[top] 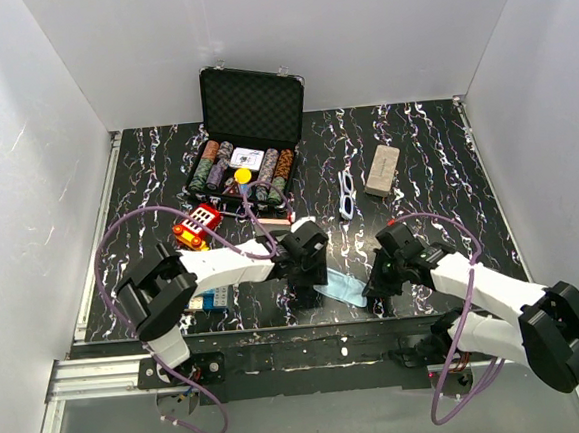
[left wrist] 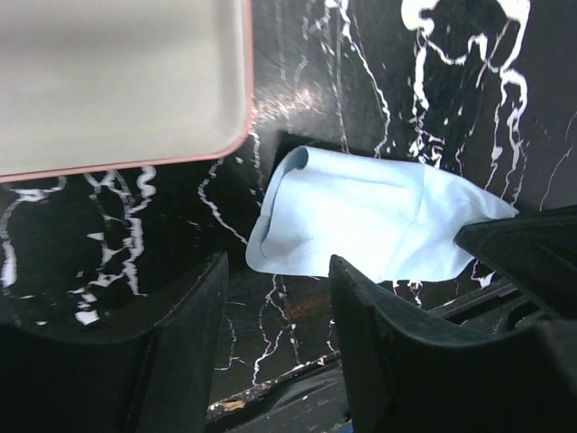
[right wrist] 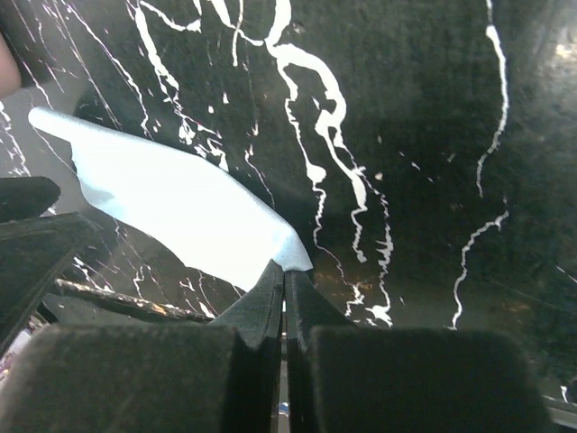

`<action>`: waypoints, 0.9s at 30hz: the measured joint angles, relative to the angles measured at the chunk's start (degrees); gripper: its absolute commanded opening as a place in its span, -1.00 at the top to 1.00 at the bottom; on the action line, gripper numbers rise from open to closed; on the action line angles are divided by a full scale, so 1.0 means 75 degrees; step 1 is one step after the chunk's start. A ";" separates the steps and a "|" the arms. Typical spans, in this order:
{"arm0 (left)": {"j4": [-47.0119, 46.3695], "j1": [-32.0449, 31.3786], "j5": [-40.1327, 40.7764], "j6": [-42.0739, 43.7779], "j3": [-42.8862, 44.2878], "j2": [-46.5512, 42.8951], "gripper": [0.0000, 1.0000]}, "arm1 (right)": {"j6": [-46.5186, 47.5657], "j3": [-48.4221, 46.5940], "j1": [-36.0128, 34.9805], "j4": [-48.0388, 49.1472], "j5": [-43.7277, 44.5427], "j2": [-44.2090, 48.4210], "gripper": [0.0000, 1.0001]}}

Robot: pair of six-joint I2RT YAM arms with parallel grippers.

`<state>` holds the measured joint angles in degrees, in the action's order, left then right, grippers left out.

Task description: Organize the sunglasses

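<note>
One pair of white sunglasses [top: 347, 194] lies on the dark marbled tabletop [top: 434, 145], towards the far right. It sits just left of a grey-brown case [top: 380, 171] and well apart from both arms. Near the front edge, a light blue cloth [left wrist: 379, 212] lies rumpled between the arms. The right claw [right wrist: 287, 271] is clenched on its right corner. The left claw [left wrist: 278, 271] hangs over its left end, released and holding nothing. A pink-rimmed case [left wrist: 108, 81] lies close by.
</note>
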<state>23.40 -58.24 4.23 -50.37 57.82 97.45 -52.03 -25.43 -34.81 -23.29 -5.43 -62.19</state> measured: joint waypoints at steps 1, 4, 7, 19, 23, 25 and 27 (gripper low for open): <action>-0.0023 -0.0044 -0.0032 0.0012 0.0020 0.0047 0.17 | 0.0029 0.0000 0.0000 -0.0099 0.0017 0.0064 0.97; -0.0105 -0.0160 -0.0122 0.0058 0.0163 0.0370 0.27 | 0.0111 0.0000 0.0000 -0.0289 0.0058 0.0184 0.97; -0.0134 -0.0201 -0.0181 0.0096 0.0388 0.0586 0.31 | 0.0154 0.0000 0.0000 -0.0373 0.0070 0.0195 0.97; -0.0026 -0.0259 -0.0058 0.0052 0.0796 0.0950 0.70 | 0.0224 0.0000 0.0000 -0.0370 0.0020 0.0131 0.97; 0.0122 -0.0259 0.0085 -0.0020 0.0833 0.0973 0.98 | 0.0259 0.0000 0.0000 -0.0396 0.0052 0.0131 0.97; 0.0192 -0.0262 0.0128 -0.0052 0.0857 0.0982 1.00 | 0.0323 0.0000 0.0000 -0.0428 0.0055 0.0152 0.97; 0.0219 -0.0268 0.0143 -0.0058 0.0863 0.0982 1.00 | 0.0411 0.0000 0.0000 -0.0423 0.0015 0.0256 0.97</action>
<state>25.04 -60.25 5.30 -50.81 64.29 104.81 -48.95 -25.43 -34.81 -26.46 -5.32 -60.27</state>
